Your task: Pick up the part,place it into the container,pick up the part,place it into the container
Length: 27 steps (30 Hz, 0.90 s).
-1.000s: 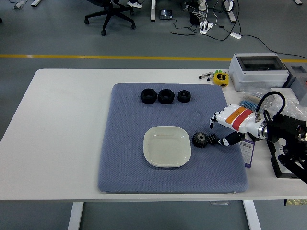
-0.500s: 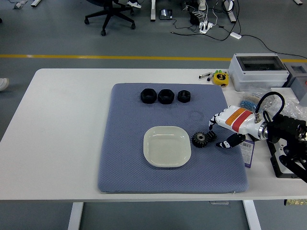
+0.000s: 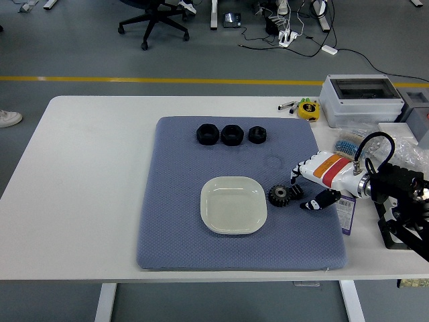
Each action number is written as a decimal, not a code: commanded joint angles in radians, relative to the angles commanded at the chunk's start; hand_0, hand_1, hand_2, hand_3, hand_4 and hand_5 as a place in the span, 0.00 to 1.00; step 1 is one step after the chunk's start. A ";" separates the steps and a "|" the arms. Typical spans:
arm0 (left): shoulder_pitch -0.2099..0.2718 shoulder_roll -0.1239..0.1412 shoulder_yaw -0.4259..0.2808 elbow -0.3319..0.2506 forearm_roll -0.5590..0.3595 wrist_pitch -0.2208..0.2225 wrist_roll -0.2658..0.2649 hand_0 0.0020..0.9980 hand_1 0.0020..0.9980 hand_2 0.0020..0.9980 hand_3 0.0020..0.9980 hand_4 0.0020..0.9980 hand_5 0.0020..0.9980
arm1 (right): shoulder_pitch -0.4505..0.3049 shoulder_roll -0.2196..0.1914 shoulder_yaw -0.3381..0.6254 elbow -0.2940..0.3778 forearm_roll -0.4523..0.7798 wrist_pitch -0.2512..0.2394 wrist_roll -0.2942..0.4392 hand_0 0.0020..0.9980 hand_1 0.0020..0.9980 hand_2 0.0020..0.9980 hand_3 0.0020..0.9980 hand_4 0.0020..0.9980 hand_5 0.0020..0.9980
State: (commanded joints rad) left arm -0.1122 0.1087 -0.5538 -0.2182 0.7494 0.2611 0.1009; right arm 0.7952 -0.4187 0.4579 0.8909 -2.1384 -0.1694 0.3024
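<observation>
Grey workshop floor with a yellow line (image 3: 161, 80) behind, an office chair (image 3: 153, 20) and loose cables (image 3: 295, 30) at the far side; in front, a white table (image 3: 87, 194) carrying a blue-grey mat (image 3: 174, 228).

Reaching in from the right, the right hand (image 3: 314, 184): white with an orange-and-red band, on a black arm. Fingers spread and relaxed, gripping nothing, fingertips (image 3: 295, 176) pointing left over the mat's right edge, thumb lower and apart from them. Just beside those fingertips, a black gear part (image 3: 279, 195), lying on the mat; a smaller dark piece (image 3: 295, 191) right against it on the hand's side. Contact between hand and gear too close to tell.

Immediately left of the gear, near the mat's middle, a pale square dish (image 3: 233, 205) serving as the container, nothing inside.

Further off, along the mat's far edge, three more black parts in a row: a nut-like ring (image 3: 207, 134), another ring (image 3: 232, 135) beside it, a smaller one (image 3: 257, 134) to the right.

Beyond the mat at the table's right: a yellow tape measure (image 3: 308, 109), a grey box with clear lid (image 3: 360, 99), crumpled plastic bags (image 3: 409, 144), and a purple-labelled packet (image 3: 346, 213) beneath the wrist.
</observation>
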 joint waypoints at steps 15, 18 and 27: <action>-0.004 -0.002 0.000 0.000 0.003 -0.001 0.001 0.68 0.65 0.65 0.55 0.62 0.58 | 0.000 0.024 -0.008 -0.034 0.004 -0.026 0.014 0.20 0.35 0.48 0.48 0.74 0.45; -0.004 -0.001 0.000 0.000 0.002 -0.001 0.001 0.68 0.65 0.65 0.55 0.62 0.58 | -0.002 0.022 -0.008 -0.037 0.005 -0.033 0.016 0.20 0.35 0.48 0.48 0.74 0.45; -0.005 -0.001 -0.001 -0.001 0.005 -0.001 0.002 0.68 0.65 0.65 0.55 0.62 0.58 | -0.006 0.022 -0.004 -0.038 0.013 -0.046 0.024 0.12 0.26 0.42 0.46 0.74 0.45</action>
State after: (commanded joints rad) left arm -0.1168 0.1076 -0.5551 -0.2188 0.7541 0.2599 0.1026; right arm 0.7895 -0.3967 0.4536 0.8526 -2.1252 -0.2153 0.3267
